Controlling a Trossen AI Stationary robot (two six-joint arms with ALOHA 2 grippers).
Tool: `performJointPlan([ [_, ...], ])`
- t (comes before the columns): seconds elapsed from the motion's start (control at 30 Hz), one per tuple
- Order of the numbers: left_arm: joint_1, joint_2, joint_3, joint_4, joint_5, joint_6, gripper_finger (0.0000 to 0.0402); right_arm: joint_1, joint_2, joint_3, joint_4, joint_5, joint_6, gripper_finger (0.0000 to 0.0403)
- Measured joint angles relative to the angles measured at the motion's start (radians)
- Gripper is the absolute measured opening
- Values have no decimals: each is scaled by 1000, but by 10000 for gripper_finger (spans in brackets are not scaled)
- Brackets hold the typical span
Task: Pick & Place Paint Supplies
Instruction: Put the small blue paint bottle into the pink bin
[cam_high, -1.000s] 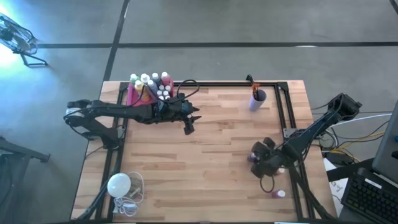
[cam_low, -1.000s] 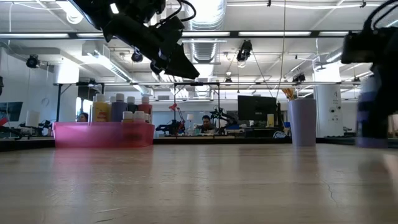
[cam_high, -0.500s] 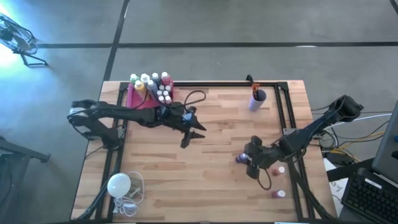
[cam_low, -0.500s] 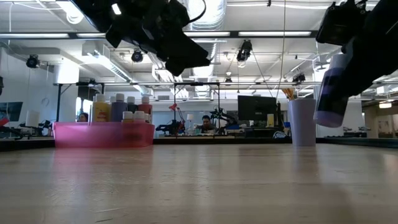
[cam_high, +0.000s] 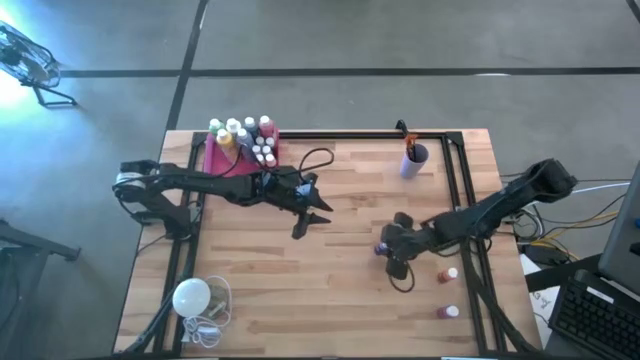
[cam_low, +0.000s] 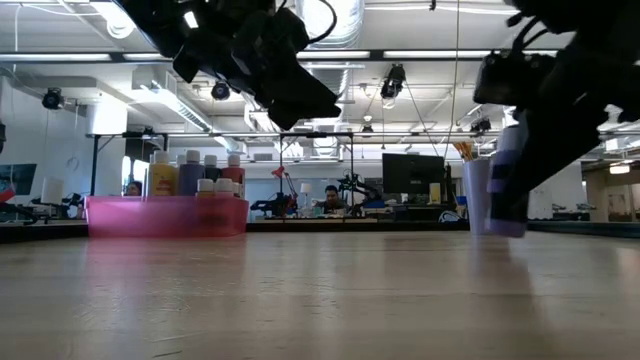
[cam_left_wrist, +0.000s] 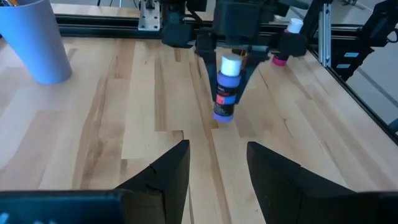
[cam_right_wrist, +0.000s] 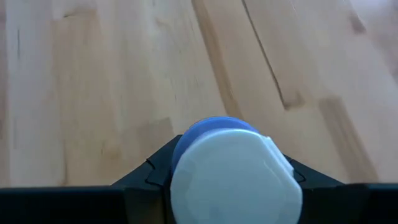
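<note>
Purple white-capped paint bottle (cam_left_wrist: 226, 87): upright, clear of wooden table (cam_high: 350, 280), near middle-right. Your right tool (cam_high: 392, 250) clamps it at cap end. Your left tool (cam_high: 305, 215) hangs mid-table, fingers parted, nothing held. Pink tray (cam_high: 216, 158) with more bottles at far-left corner; lavender cup (cam_high: 413, 160) far right.

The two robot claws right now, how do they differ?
The right claw is shut on a white-capped purple paint bottle, held upright above the wooden table; the left claw is open and empty. The right claw hangs toward the table's right side, the left nearer the middle. Both are dark, two-fingered and off the wood.
</note>
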Motion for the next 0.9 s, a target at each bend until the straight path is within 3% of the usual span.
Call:
performJointPlan([
  [0.2, 11, -54, 8, -45, -19, 39, 165, -67, 124, 122, -2, -58, -179, 137],
  [0.43, 27, -191, -5, -126, -200, 66, 165, -149, 261, 255, 0, -163, -319, 137],
  [0.77, 28, -336, -18, -228, -350, 92, 165, -191, 451, 456, -87, -197, -467, 137],
  [0.9, 28, -377, -18, -246, -362, 86, 165, -199, 486, 502, -91, -226, -505, 137],
])
